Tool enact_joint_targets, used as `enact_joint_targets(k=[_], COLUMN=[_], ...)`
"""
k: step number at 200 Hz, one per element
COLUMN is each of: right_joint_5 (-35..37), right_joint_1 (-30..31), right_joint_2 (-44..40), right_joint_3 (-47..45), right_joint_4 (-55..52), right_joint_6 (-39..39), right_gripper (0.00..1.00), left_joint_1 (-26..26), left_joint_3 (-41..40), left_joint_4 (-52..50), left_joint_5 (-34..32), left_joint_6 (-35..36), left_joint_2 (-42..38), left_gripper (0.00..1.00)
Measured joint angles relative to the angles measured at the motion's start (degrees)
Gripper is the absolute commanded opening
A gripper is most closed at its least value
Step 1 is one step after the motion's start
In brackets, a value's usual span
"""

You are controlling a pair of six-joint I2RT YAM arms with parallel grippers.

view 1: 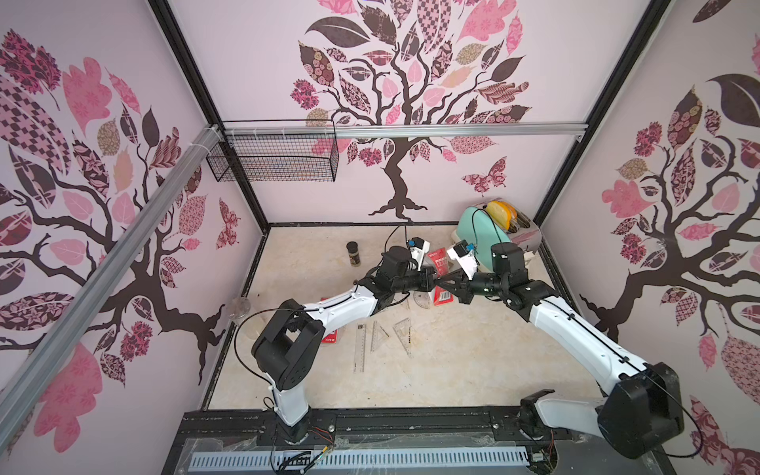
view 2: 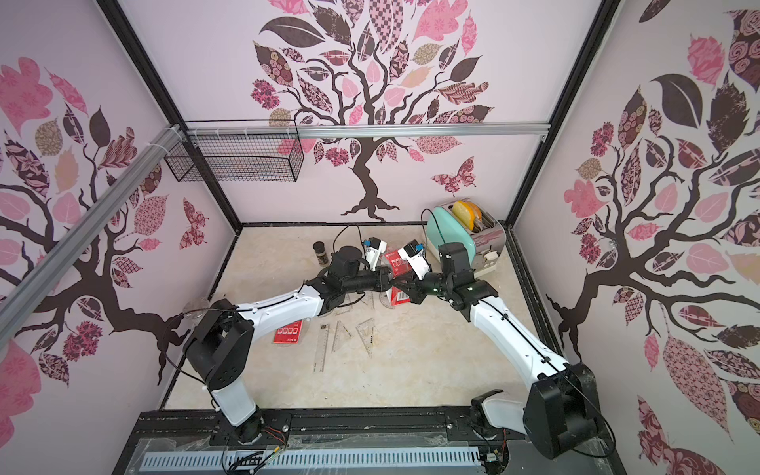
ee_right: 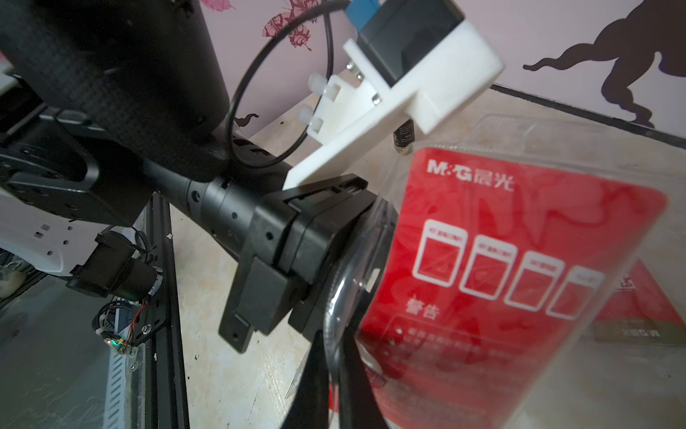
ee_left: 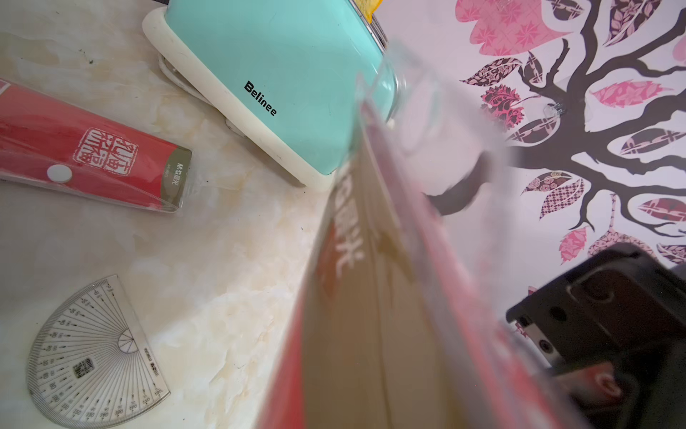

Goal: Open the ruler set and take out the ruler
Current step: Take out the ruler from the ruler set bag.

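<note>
Opening step, I'd say: left gripper (view 1: 430, 280) and right gripper (view 1: 446, 284) both pinch the lifted red M&G ruler set (ee_right: 519, 260), next they gotta pull its flap apart.

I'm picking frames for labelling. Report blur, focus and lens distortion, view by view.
In both top views, the wide lens splays the frame posts and the clear ruler barely shows on the pale table. Left wrist view: ruler set pouch close and smeared; protractor and toaster sharp. Right wrist view: pouch logo readable, small print blurred.
</note>
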Motion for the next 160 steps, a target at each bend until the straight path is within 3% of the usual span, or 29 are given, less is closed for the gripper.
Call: enact_joint_targets(k=[73, 160], right_joint_5=[0.3, 3.7], right_joint_1=[0.1, 0.3], right_joint_2=[-0.1, 2.1], right_joint_3=[0.0, 0.0], right_joint_4=[0.2, 3.1], right_joint_6=[-0.1, 1.1], right_gripper=[0.0, 0.0], left_joint_1=[0.1, -0.2], left_joint_3=[-2.5, -2.6], left_joint_4=[0.3, -7.1], left_joint_5=[-1.9, -7.0], left_joint_6=[-0.4, 2.6], left_joint_2=[-2.5, -6.3], left_gripper=[0.0, 0.0])
